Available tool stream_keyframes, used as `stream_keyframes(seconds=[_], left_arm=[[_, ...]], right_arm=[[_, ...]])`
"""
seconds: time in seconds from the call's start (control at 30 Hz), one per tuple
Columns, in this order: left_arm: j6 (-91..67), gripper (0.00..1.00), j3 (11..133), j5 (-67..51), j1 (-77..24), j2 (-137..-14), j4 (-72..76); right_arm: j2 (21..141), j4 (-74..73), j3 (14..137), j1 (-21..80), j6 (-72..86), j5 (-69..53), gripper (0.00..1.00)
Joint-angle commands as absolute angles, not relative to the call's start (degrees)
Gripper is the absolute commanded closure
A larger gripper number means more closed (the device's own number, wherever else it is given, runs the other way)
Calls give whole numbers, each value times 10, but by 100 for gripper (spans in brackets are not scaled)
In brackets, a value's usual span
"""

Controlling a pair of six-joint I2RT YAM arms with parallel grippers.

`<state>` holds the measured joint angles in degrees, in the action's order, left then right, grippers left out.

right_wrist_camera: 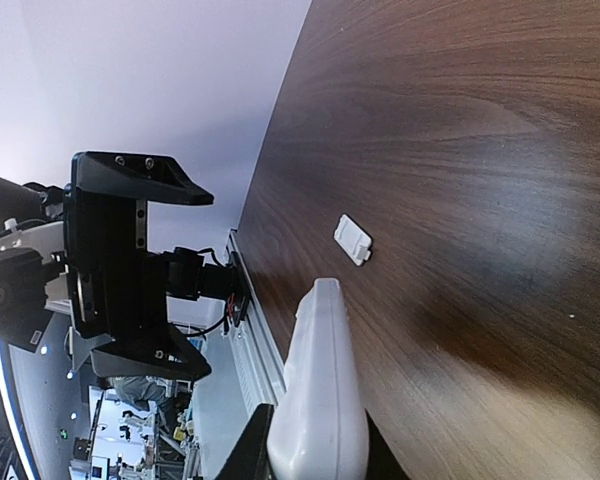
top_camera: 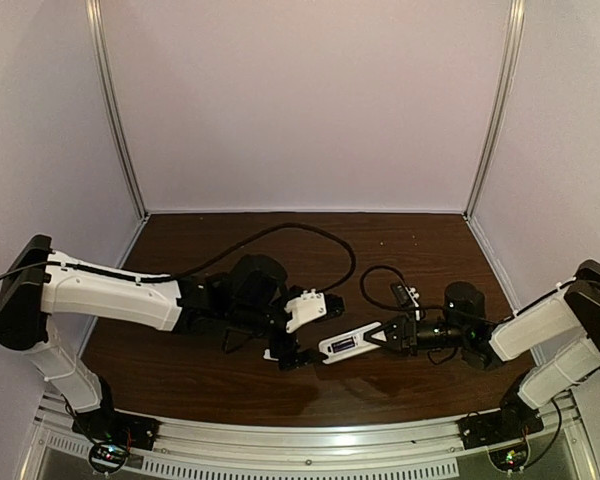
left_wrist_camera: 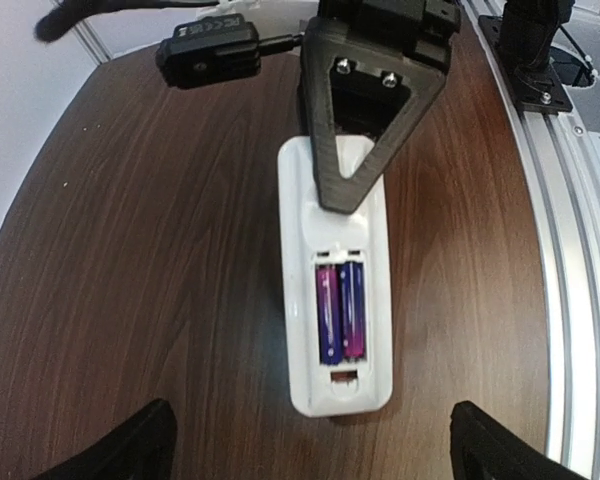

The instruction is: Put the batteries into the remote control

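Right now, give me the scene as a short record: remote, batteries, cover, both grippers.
remote control: back up, battery bay open
batteries: two, side by side in the bay
cover: off, lying apart on the table
right gripper: shut on remote control, end opposite bay
left gripper: open, holding nothing, near bay end

Left claw [left_wrist_camera: 320, 445] gapes wide; right claw [top_camera: 383, 335] clamped narrow, both arms reaching toward centre

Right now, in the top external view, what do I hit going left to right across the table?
left arm → left gripper, open → remote control, batteries in its bay → right gripper, shut on the remote's end → right arm
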<state>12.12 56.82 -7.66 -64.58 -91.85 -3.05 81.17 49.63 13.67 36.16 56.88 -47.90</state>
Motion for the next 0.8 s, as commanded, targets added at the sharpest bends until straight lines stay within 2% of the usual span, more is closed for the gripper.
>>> stream_keyframes(seconds=[0.0,0.17,0.3,0.67,0.77], left_arm=[[149,3,608,-50,-669,-972,11],[143,3,625,-33,-680,-1011,22],[142,11,633,-25,-681,-1028,13],[139,53,656,17,-681,-1058,-22],[139,63,653,14,-681,-1058,-23]], right_arm=[[843,610,156,380,604,-472,100],[877,675,152,391,640,-468,100],[908,736,144,392,672,-471,100],[970,850,121,394,724,-472,100],[967,851,120,394,725,-471,91]])
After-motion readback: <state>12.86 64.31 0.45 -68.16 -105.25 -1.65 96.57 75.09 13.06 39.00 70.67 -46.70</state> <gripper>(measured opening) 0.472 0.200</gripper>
